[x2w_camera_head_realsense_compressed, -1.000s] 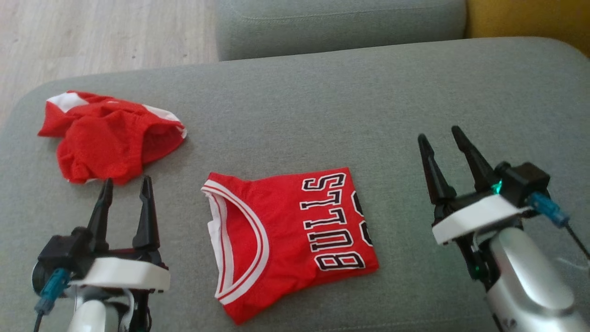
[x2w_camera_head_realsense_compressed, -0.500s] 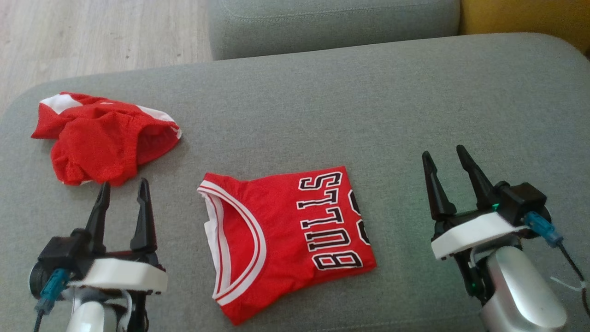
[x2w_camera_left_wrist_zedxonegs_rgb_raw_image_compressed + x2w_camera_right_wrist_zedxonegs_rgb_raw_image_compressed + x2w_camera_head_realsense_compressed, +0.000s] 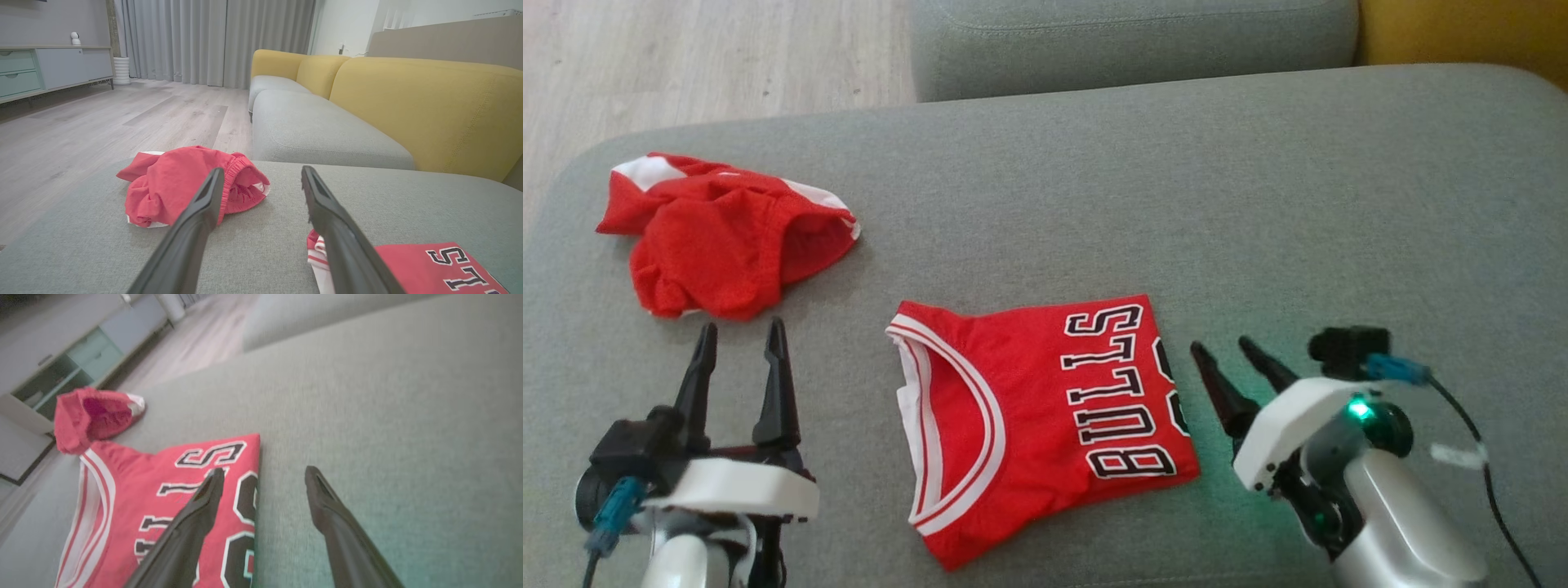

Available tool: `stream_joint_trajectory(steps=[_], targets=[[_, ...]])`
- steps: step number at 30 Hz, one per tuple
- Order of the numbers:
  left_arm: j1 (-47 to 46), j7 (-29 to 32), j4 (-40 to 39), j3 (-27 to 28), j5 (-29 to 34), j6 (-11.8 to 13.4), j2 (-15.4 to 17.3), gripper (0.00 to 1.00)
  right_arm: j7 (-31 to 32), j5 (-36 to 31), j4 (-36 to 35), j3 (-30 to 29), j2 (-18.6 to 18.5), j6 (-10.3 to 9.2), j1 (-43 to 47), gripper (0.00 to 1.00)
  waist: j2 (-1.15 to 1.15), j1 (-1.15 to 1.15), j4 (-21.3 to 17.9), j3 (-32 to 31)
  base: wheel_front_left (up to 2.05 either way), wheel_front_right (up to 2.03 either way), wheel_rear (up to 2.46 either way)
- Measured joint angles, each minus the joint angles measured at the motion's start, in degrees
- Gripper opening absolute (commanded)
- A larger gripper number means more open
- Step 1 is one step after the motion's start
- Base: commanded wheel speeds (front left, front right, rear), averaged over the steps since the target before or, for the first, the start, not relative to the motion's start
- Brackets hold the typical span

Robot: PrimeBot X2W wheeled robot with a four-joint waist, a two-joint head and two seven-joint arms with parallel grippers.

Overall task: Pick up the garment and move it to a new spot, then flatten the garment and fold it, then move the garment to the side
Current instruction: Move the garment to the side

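Note:
The garment, a red jersey (image 3: 1029, 408) with black "BULLS" lettering and white trim, lies folded flat on the grey sofa cushion (image 3: 1135, 188). My right gripper (image 3: 1221, 345) is open, tilted over just off the jersey's right edge. In the right wrist view the right gripper (image 3: 265, 470) has its left finger above the jersey (image 3: 163, 477) and its right finger above bare cushion. My left gripper (image 3: 743, 325) stands open to the jersey's left, holding nothing. The left wrist view has the left gripper (image 3: 262, 171) pointing between the jersey corner (image 3: 429, 265) and a red bundle.
Crumpled red shorts (image 3: 719, 237) with white trim lie at the cushion's far left (image 3: 171, 183). A second grey cushion (image 3: 1127, 37) and a yellow backrest (image 3: 408, 102) lie beyond. Wood floor (image 3: 686, 57) runs off the left edge; a cabinet (image 3: 41, 69) stands far off.
My right gripper has swung left and down to the jersey's right edge, tilting over. The left gripper and both garments have stayed put; the head view shifted slightly.

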Motion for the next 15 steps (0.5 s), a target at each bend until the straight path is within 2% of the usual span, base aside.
stream_joint_trajectory(steps=[2,5,11,15], targets=[[-0.04,0.0,0.09,-0.1,0.0,-0.01,-0.09,1.0,5.09,0.58,1.62,0.66,-0.14,0.0,-1.19,1.0,0.0,0.0,0.54,0.1,0.0,0.0,0.0],[-0.05,0.0,0.18,-0.15,-0.34,-0.03,-0.12,1.0,8.51,1.32,2.87,0.97,-0.05,0.0,-3.53,1.0,0.0,0.0,1.6,0.3,0.0,0.0,0.0],[-0.63,0.0,0.53,-0.68,-0.62,-0.1,-0.33,1.0,16.88,2.19,10.05,0.14,0.37,0.0,-6.45,1.0,0.0,0.0,4.28,1.14,0.0,0.0,0.0],[-1.23,0.0,0.79,-1.2,-1.18,-0.42,-0.38,1.0,22.01,5.36,11.87,-0.21,0.65,0.0,-7.76,1.0,0.0,0.0,6.09,1.81,0.0,0.0,0.0]])
